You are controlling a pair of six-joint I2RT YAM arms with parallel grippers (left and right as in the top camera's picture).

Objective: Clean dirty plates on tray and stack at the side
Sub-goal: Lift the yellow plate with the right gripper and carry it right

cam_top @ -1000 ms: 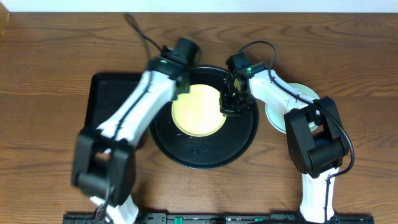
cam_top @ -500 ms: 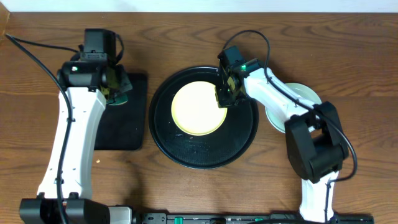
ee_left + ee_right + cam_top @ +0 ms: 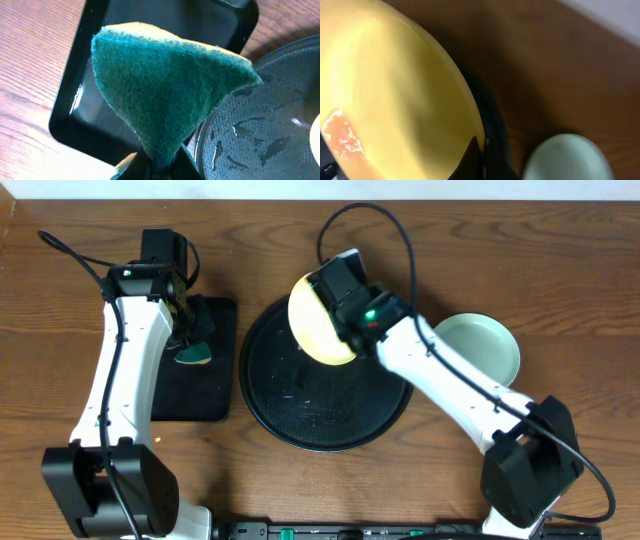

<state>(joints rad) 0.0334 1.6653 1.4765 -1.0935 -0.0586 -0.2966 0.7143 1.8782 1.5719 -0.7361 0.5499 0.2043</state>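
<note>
My right gripper point(image 3: 345, 315) is shut on the rim of the pale yellow plate point(image 3: 312, 325) and holds it tilted above the back of the round black tray point(image 3: 325, 420). The right wrist view shows the plate point(image 3: 395, 90) with a reddish mark at its lower left and my fingers point(image 3: 481, 155) pinching its edge. A pale turquoise plate point(image 3: 480, 345) lies on the table right of the tray and also shows in the right wrist view point(image 3: 565, 160). My left gripper point(image 3: 190, 340) is shut on a green sponge point(image 3: 165, 90) above the rectangular tray.
A smaller rectangular black tray point(image 3: 200, 395) lies left of the round tray and also shows in the left wrist view point(image 3: 75, 120). The round tray's wet surface point(image 3: 260, 140) carries water drops. The wooden table point(image 3: 560, 260) lies all around.
My right gripper has lifted the yellow plate off the round tray and tilted it up toward the back. My left arm has stayed over the rectangular tray, with the sponge a little higher.
</note>
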